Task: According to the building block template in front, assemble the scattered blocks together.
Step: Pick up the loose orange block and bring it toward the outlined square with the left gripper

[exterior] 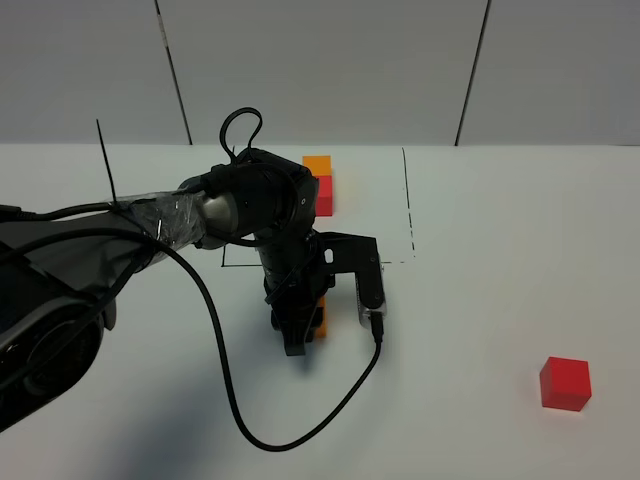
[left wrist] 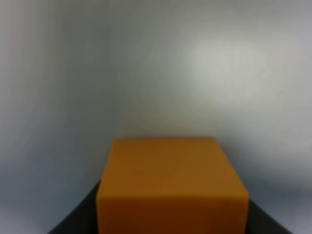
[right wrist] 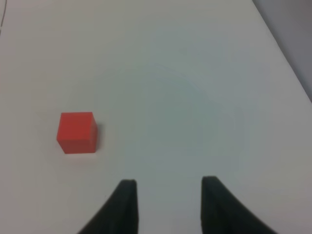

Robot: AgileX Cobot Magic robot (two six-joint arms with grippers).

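The template, an orange cube (exterior: 317, 164) joined to a red cube (exterior: 323, 194), stands at the back middle inside a thin black drawn frame (exterior: 409, 205). My left gripper (exterior: 298, 330) points down at the table just in front of that frame and is shut on the loose orange cube (exterior: 320, 316). In the left wrist view this cube (left wrist: 170, 187) fills the lower middle, with dark fingers (left wrist: 78, 219) against its sides. The loose red cube (exterior: 565, 382) lies at the front right. My right gripper (right wrist: 168, 195) is open and empty, with the red cube (right wrist: 76, 132) ahead of it and off to one side.
The left arm's black cable (exterior: 225, 370) loops over the white table in front of the gripper. A grey camera module (exterior: 368, 290) hangs beside the left gripper. Grey wall panels stand behind the table.
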